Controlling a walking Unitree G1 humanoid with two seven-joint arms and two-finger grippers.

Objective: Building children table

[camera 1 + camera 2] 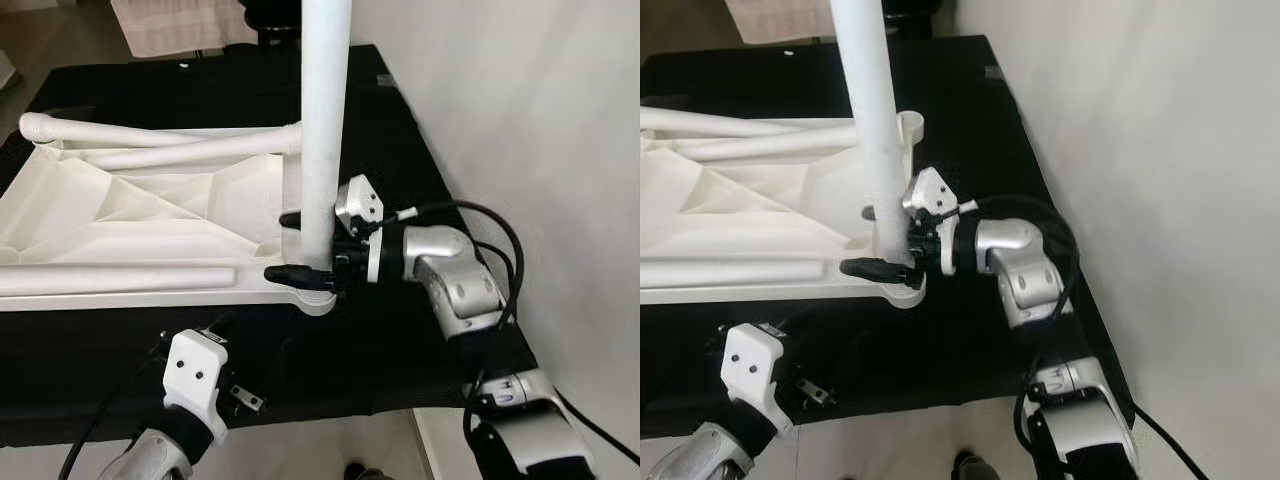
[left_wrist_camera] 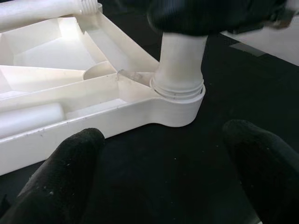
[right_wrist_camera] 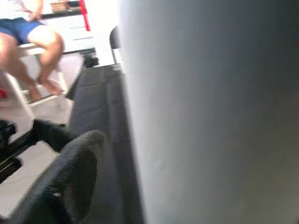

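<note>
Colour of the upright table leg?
White; upright table leg shows best in left eye view.

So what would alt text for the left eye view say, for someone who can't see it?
The robot's right tool is open around an upright white table leg standing in the corner socket of an upside-down white tabletop on a black cloth. The left tool hovers open near the cloth's front edge.
</note>
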